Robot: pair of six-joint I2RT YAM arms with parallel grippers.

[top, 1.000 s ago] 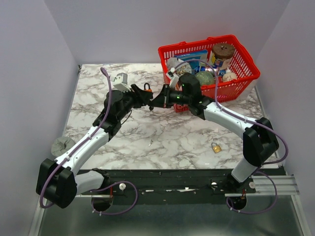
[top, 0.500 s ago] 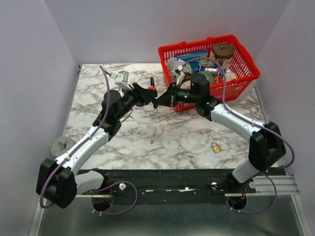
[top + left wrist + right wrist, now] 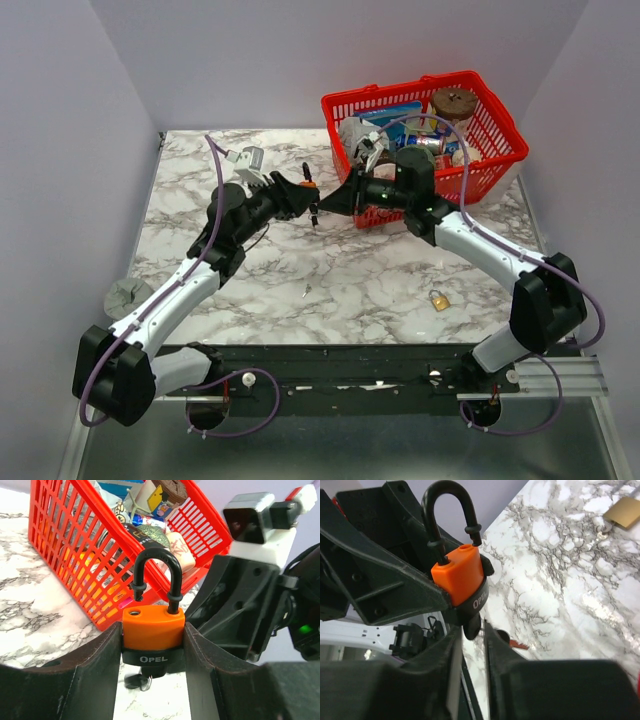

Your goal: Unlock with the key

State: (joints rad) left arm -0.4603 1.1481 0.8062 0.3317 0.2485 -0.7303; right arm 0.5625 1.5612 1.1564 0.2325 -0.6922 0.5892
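So the left tool (image 3: 152, 640) is clamped on the orange padlock with a black shackle and a black band round its base (image 3: 151, 622), one finger flat on each side of the body. It's held up off the white-and-grey marble desk (image 3: 350, 280), shackle pointing up, just left of the near-left corner of the red plastic mesh basket (image 3: 65, 540), which is stuffed with assorted packets and tins.

The shackle looks popped. In both wrist views one leg sits down in the body, while the other ends above its hole with the hole showing open underneath.

The dark key (image 3: 140, 680) sticks out of the bottom of the orange padlock, hanging straight down.

The right tool (image 3: 473, 640) comes in from the basket side, nose to nose with the left one. Its fingers are only a little apart, a narrow gap, with the head of the key sitting in that gap. From the right wrist camera I can see a thin sliver of light on either side of the key, so it doesn't look pinched.

Other stuff on the desk: a small brass padlock (image 3: 438, 300) lies near the front right, well away from the action. There's also a tiny silvery bit (image 3: 306, 291) around the front middle, too small to make out.
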